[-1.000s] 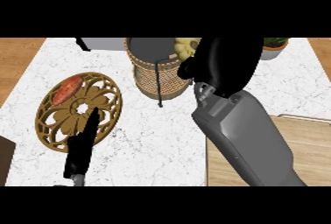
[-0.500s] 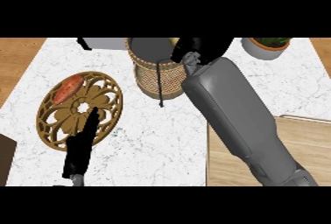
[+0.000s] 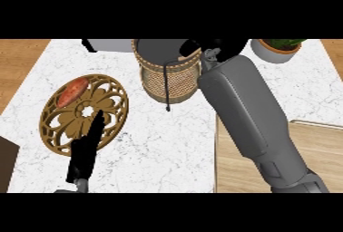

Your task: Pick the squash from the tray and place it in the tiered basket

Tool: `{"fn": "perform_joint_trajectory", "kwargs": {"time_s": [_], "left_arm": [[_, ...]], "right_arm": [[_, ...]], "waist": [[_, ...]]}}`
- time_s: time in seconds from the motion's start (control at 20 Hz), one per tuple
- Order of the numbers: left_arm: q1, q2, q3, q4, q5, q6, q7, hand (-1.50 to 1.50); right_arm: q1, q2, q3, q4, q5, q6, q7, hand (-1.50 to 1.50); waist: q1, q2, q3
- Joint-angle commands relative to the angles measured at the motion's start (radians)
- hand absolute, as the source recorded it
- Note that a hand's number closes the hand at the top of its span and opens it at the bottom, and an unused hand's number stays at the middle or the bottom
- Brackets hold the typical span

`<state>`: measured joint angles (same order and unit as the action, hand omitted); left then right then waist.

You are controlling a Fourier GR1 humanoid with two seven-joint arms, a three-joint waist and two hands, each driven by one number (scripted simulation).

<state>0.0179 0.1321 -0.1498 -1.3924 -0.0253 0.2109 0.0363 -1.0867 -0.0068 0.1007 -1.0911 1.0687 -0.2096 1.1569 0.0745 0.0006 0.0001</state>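
Our left hand (image 3: 85, 147) lies over the near rim of the tray (image 3: 55, 131), its fingers (image 3: 97, 122) straight and close together, holding nothing. Just beyond those fingertips, on the tray's far side, sits a reddish oblong piece (image 3: 71, 91). Well to the right of them stands the tiered basket (image 3: 167, 77) on the desk (image 3: 157, 145), with our right hand (image 3: 224, 46) at its top rim. Whether that hand holds anything we cannot tell, and we cannot make out the squash there.
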Motion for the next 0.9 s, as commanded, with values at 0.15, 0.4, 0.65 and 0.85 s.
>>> {"fn": "perform_joint_trajectory", "kwargs": {"time_s": [0.15,0.4,0.65,0.85], "left_arm": [[0.007,-0.014,-0.018,0.003,-0.006,-0.004,0.006,0.00],[-0.020,0.012,0.013,0.018,-0.010,-0.001,0.011,0.00],[0.047,0.015,0.027,0.001,0.000,0.010,0.008,0.00],[0.067,0.004,0.049,-0.005,0.011,0.033,0.013,0.00]], "right_arm": [[0.066,0.006,-0.044,0.050,-0.100,-0.428,0.035,-1.50],[0.032,0.007,-0.012,0.096,-0.134,-0.656,-0.038,-1.50],[0.028,0.007,-0.055,0.064,0.103,-0.772,0.058,-1.50],[0.079,0.007,-0.141,-0.037,0.244,-0.698,0.139,-1.50]], "waist": [[0.009,0.018,0.001],[0.005,0.015,0.000],[-0.056,-0.008,-0.002],[-0.108,-0.024,-0.002]]}}
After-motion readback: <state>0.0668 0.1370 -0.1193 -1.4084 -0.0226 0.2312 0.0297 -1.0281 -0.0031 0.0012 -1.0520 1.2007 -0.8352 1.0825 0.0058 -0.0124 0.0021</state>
